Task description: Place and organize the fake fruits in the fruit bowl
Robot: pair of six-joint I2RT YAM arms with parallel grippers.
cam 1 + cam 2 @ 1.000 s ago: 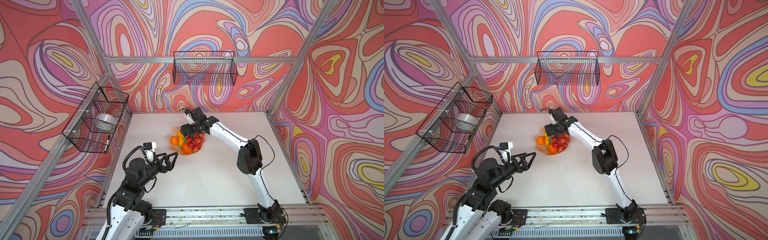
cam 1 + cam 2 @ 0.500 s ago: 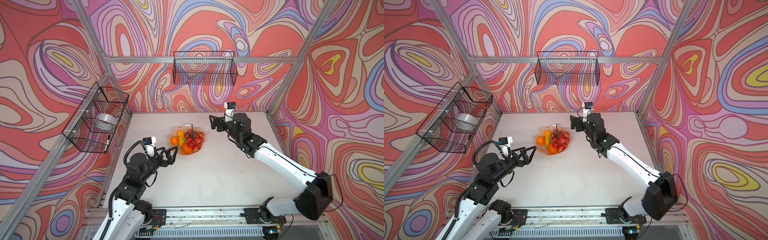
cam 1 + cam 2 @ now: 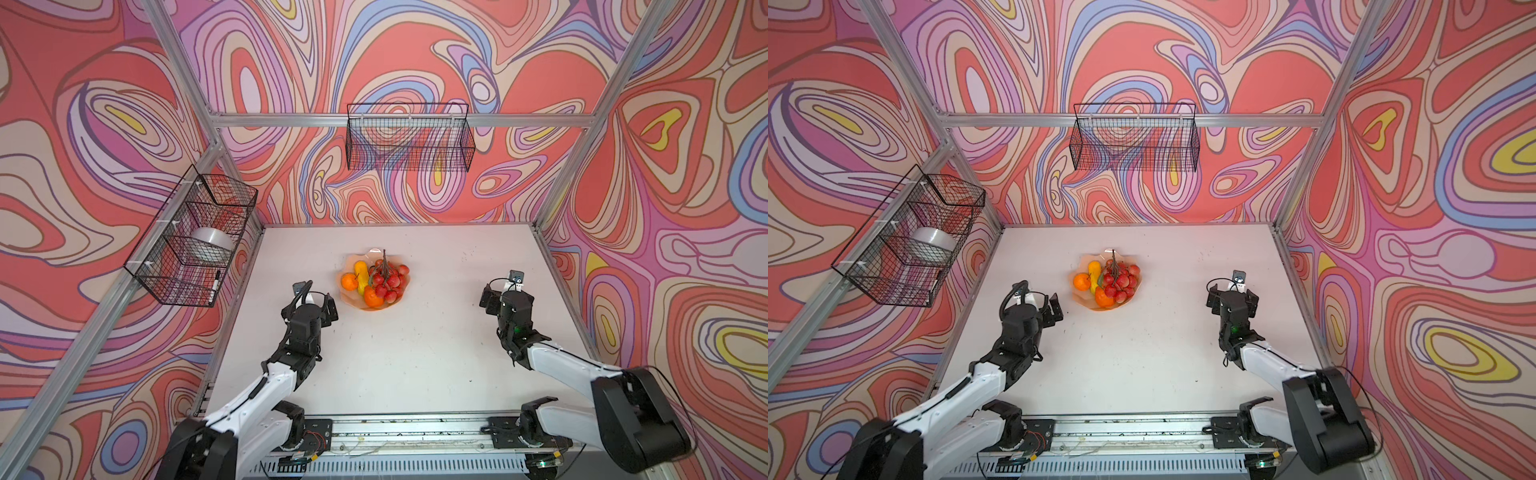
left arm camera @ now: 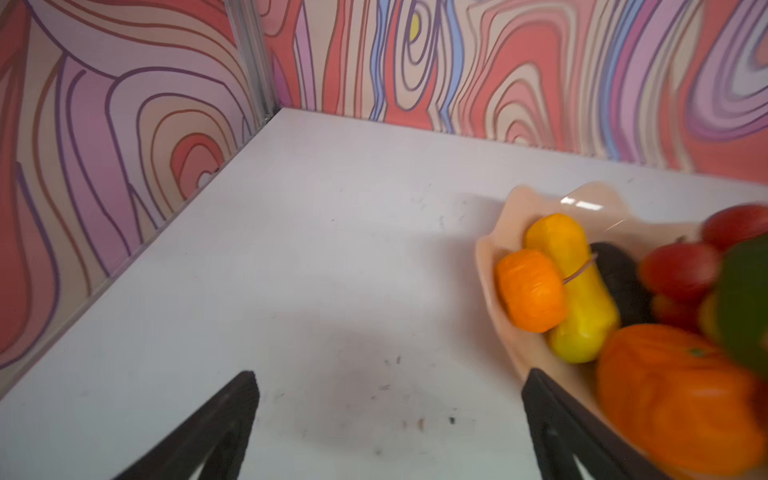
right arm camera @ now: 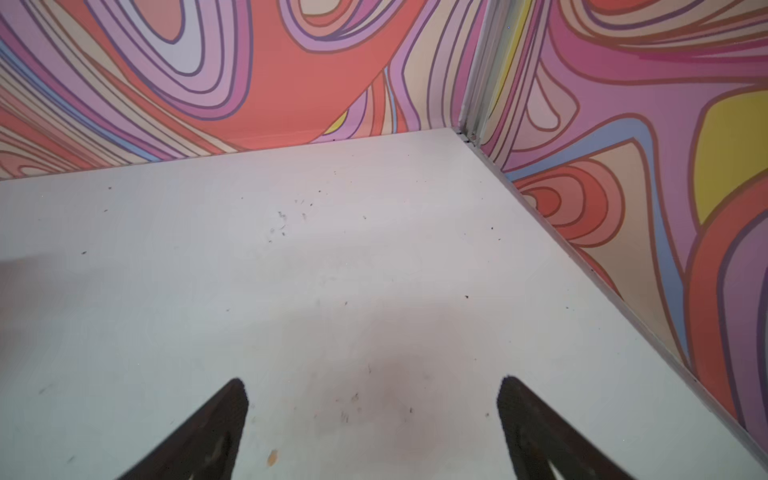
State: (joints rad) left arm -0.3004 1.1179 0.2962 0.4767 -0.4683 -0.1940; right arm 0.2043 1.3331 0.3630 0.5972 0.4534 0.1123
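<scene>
since every fake fruit that can be made out lies inside the fruit bowl (image 3: 374, 254), the placing looks done, as i judge it. the small orange (image 3: 349, 281) sits at the bowl's left rim, touching the elongated yellow fruit (image 3: 362, 274). the large orange (image 3: 372, 298) lies at the near rim. the red berry cluster (image 3: 388, 280) fills the right half, its stem pointing to the far rim. the black avocado (image 4: 615, 278) shows in the left wrist view, tucked between the yellow fruit and the cluster. the strawberry-like piece cannot be told apart from the red berries. no fruit lies outside the bowl, so at most some tidying is left.

the left claw (image 4: 390, 376) hangs just beside the bowl's near-left rim, jaws wide and holding nothing. in its wrist view one finger overlaps the rim, and whether they touch i cannot tell. the right claw (image 5: 374, 380) is well apart from the bowl on its right, jaws wide and empty, over bare board.

the table (image 3: 415, 353) is a flat matt white board with small dark scuffs around the bowl. swirl-patterned walls in red, pink and lilac close it in on an aluminium frame. beyond the bowl a black wire basket (image 3: 409, 139) hangs on the far wall. left of the bowl a second wire basket (image 3: 166, 270) holds a clear round container (image 3: 212, 243) and a marker (image 3: 215, 286).
</scene>
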